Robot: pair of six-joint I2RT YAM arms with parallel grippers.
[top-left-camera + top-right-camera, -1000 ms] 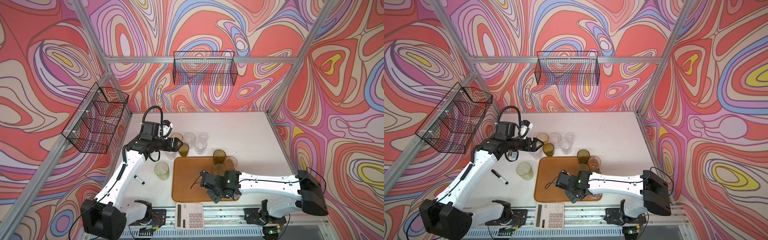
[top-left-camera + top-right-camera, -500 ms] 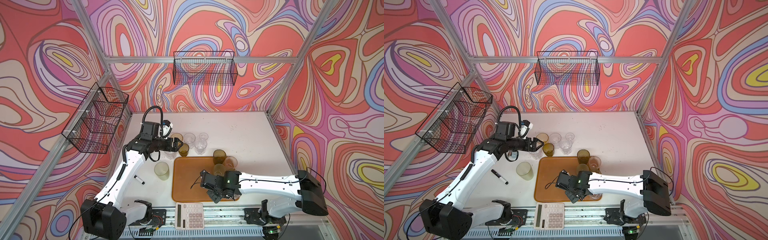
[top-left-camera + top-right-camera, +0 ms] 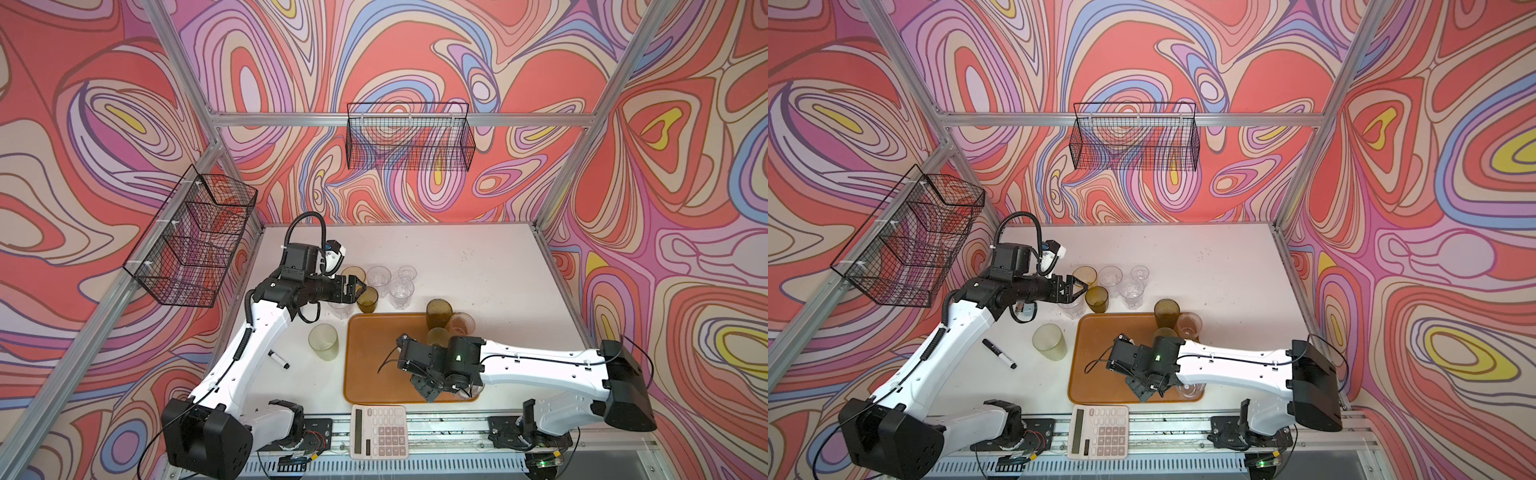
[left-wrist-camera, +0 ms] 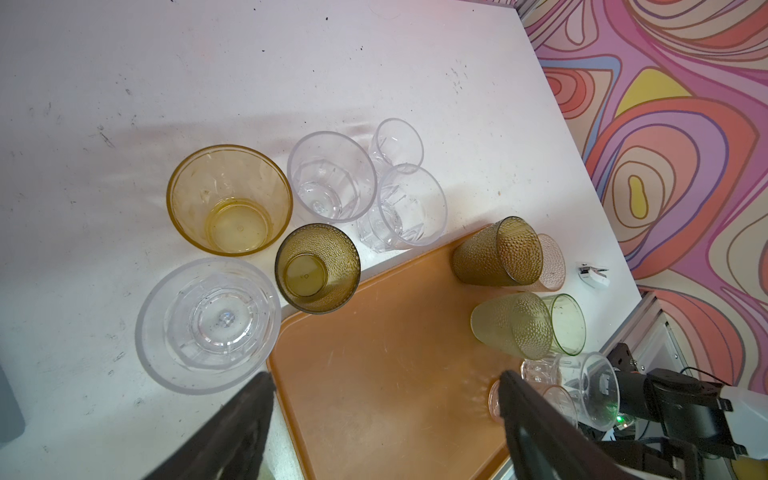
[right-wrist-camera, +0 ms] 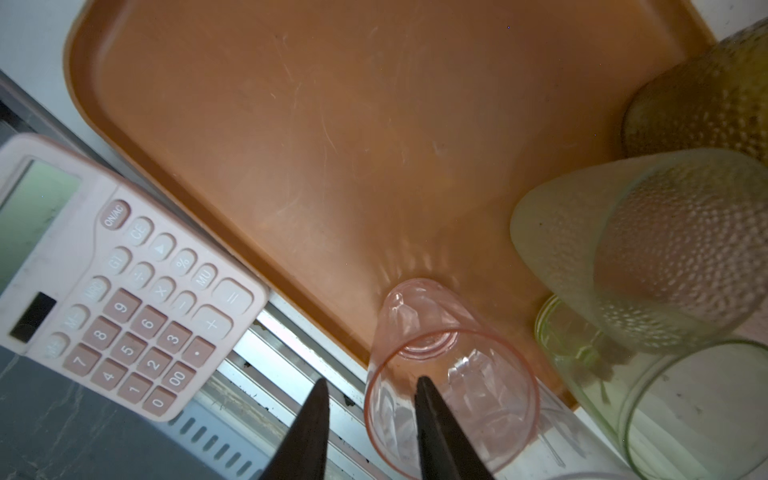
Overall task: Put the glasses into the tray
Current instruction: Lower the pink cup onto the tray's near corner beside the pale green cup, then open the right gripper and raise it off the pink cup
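right gripper (image 5: 372, 381) is parted a bit, one finger inside the pink glass (image 5: 453, 374) and one outside. the rim wall sits loose between them, so it's not pinching anything as far as i can see. the glass stands upright in the tray (image 5: 291, 124), just inside the near rim by the calculator (image 5: 124, 282). looks like the let-go step to me: i'd open a touch wider and lift straight up, since dragging sideways could hook the rim and tip it into the pale glass (image 5: 648, 249) beside it. left gripper (image 4: 385, 374) hangs wide open and empty near the olive glass (image 4: 318, 268), which is outside, just beside the tray's edge. in both top views the right arm hides most of the pink glass. the green glass (image 5: 685, 415) is cut off at the frame edge, so i can't tell if its base is fully on the tray.
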